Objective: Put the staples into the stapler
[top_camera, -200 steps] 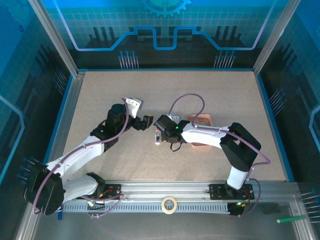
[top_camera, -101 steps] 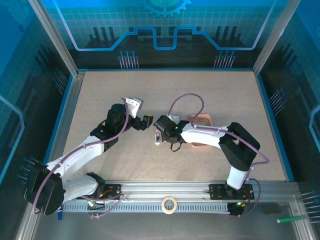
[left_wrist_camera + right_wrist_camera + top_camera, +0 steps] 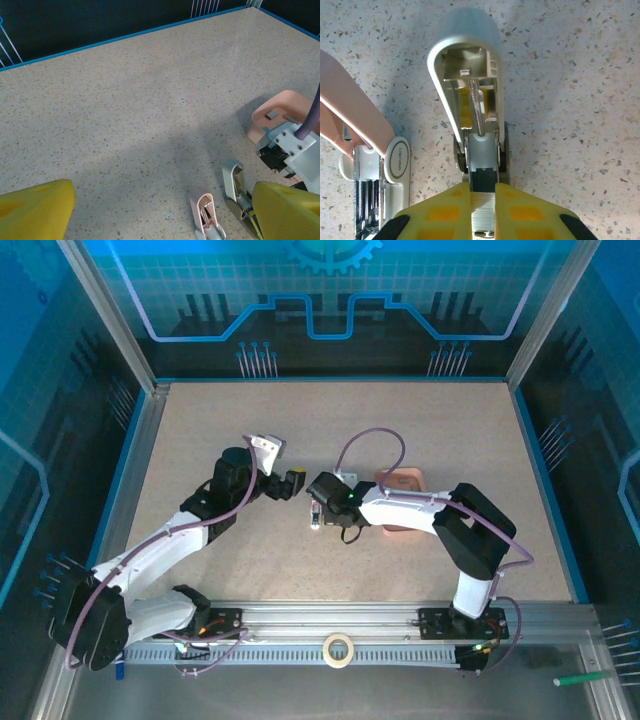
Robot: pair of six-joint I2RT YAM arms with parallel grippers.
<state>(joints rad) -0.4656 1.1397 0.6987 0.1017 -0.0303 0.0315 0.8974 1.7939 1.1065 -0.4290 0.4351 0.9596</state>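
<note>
While the left pincer (image 3: 160, 210) gapes, right pincer (image 3: 482, 197) pinching ribbed metal staples (image 3: 482, 214), rounded grey stapler (image 3: 465, 30) hinged open

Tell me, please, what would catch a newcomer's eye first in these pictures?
A grey stapler and a pink stapler lie opened side by side in the middle of the table. The right hand is shut at the grey stapler's metal channel, and the left hand hovers wide open beside them.
</note>
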